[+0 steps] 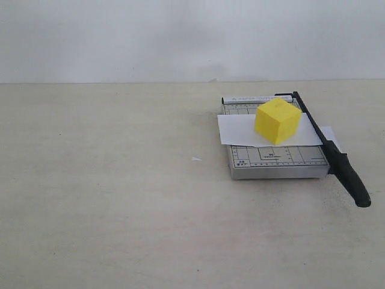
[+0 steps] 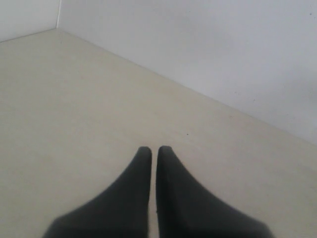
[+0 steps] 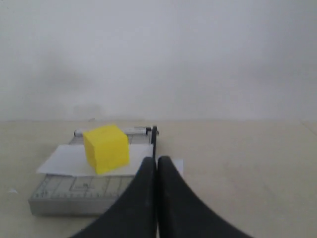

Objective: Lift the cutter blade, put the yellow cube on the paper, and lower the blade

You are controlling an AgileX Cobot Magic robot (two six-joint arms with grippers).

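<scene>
Left claw (image 2: 154, 148) and right claw (image 3: 157, 159) are pinched together, empty, and we judge the yellow cube (image 1: 277, 120), on the paper (image 1: 237, 129) near the middle of the board (image 1: 274, 162), light and soft, best gripped across opposite flat faces.

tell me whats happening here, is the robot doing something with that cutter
Nothing is being handled right now. The yellow cube sits on the white paper, which lies across the grey cutter board, and the black blade is down along the board's edge, over the paper. Neither tool touches any of it: the left tool is shut and empty over the table, and the right tool is shut and empty, facing the cutter.
</scene>
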